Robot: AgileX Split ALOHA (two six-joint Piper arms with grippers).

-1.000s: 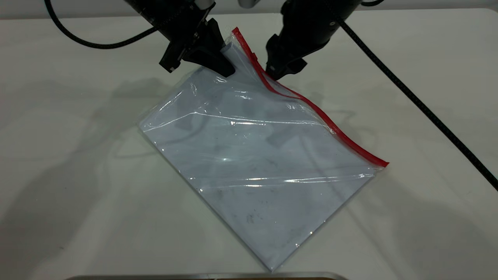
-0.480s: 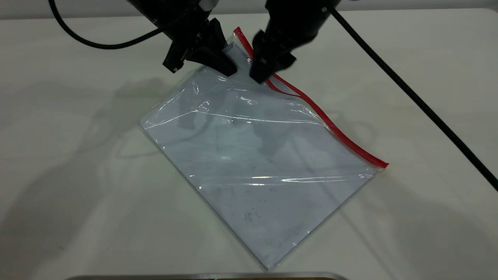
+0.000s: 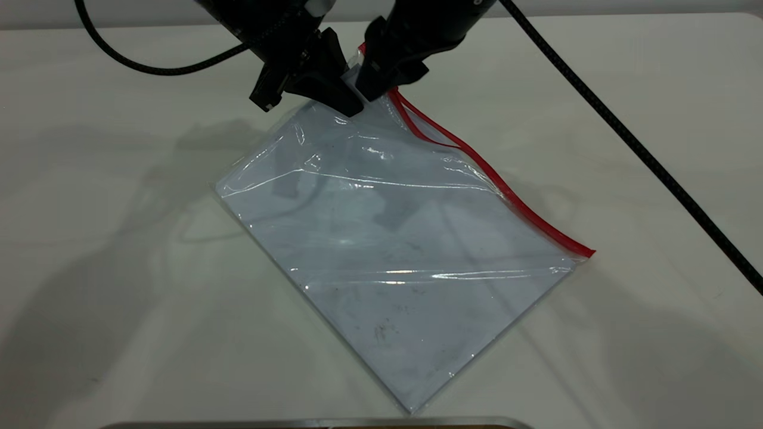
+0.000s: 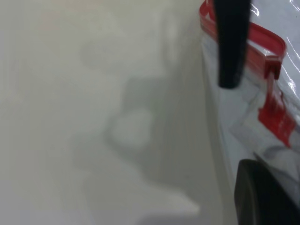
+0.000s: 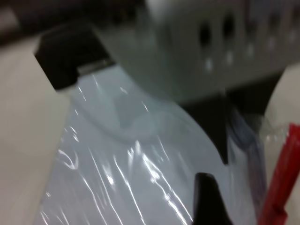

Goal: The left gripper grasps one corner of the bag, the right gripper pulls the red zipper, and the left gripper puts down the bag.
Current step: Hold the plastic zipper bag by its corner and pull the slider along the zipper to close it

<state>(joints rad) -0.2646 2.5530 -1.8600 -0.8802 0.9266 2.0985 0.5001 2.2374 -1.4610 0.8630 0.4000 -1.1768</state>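
Observation:
The bag (image 3: 393,250) lies slanted on the white table, with its far corner (image 3: 356,70) lifted. My left gripper (image 3: 344,95) is shut on that corner. The red zipper (image 3: 506,193) runs along the bag's right edge and splits into two red lines near the top (image 3: 417,128). My right gripper (image 3: 368,89) is closing on the red zipper's upper end, right beside the left gripper. In the left wrist view, a finger of the right gripper (image 4: 231,47) crosses the red strip (image 4: 262,40) and a red tab (image 4: 276,112) hangs below. The right wrist view shows the red strip (image 5: 281,178) beside its own finger (image 5: 206,199).
The right arm's black cable (image 3: 626,143) crosses the table at the right. The left arm's cable (image 3: 149,65) loops at the far left. A metal edge (image 3: 316,424) runs along the near side. The bag's near corner (image 3: 411,408) rests close to it.
My right gripper has moved left along the red strip up to the held corner. The strip behind it has parted into two lines. The left gripper has held still.

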